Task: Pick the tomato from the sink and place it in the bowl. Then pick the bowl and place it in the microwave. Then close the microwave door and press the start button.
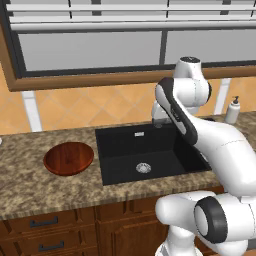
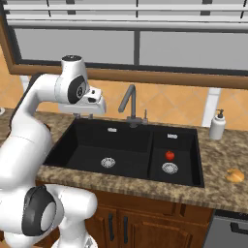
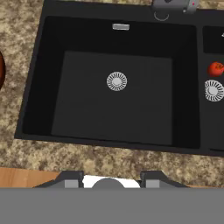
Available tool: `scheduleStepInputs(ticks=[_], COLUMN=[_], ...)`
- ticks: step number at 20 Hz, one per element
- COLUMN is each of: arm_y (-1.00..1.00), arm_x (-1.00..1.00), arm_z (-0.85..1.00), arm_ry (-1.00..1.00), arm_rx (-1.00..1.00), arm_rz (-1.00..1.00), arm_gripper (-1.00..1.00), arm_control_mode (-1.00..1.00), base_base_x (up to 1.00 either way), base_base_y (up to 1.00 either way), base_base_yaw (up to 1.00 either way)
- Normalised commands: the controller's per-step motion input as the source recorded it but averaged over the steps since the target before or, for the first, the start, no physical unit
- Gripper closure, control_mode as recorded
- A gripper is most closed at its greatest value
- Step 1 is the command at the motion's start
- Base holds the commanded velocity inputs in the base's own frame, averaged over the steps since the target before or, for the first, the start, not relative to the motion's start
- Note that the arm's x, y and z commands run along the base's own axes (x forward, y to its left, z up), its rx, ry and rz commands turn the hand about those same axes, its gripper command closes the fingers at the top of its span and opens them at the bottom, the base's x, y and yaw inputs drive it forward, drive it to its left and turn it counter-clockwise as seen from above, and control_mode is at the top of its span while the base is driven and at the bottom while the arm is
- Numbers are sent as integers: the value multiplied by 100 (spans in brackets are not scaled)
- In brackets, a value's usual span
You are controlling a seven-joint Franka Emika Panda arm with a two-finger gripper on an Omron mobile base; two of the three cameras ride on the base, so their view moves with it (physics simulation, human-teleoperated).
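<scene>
The black sink [image 2: 87, 156] has two basins. A small red tomato [image 2: 169, 155] rests in the right basin, just behind its steel drain; in the hand view the tomato [image 3: 215, 68] sits at the far right. The wooden bowl [image 1: 68, 158] stands on the counter left of the sink [image 1: 125, 150]. My gripper [image 2: 84, 116] hangs open and empty above the front middle of the left basin, looking straight down into it [image 3: 87, 109], well left of the tomato. Its fingertips [image 3: 72, 179] stand apart. The microwave and its door are out of view.
A dark curved faucet [image 2: 128, 104] rises behind the divider between the basins. A white soap dispenser [image 2: 217, 125] stands on the counter at the right, and a small orange-brown item [image 2: 235, 175] lies near the right front edge. A window runs above the backsplash.
</scene>
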Motion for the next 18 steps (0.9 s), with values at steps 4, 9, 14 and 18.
scheduleStepInputs(ticks=[4, 9, 14, 18], arm_y=[-16, -69, -99, -100], arm_x=[-32, -73, -5, 2], arm_z=[-1, -23, -22, -32], arm_ry=[-3, -3, 0, 0], arm_rx=[1, 0, 5, 9], arm_rz=[-1, -11, -18, -16], arm_gripper=[-100, -100, -100, -100], arm_control_mode=[-100, -100, -100, -100], base_base_x=[0, 0, 0, 0], base_base_y=[0, 0, 0, 0], base_base_yaw=[0, 0, 0, 0])
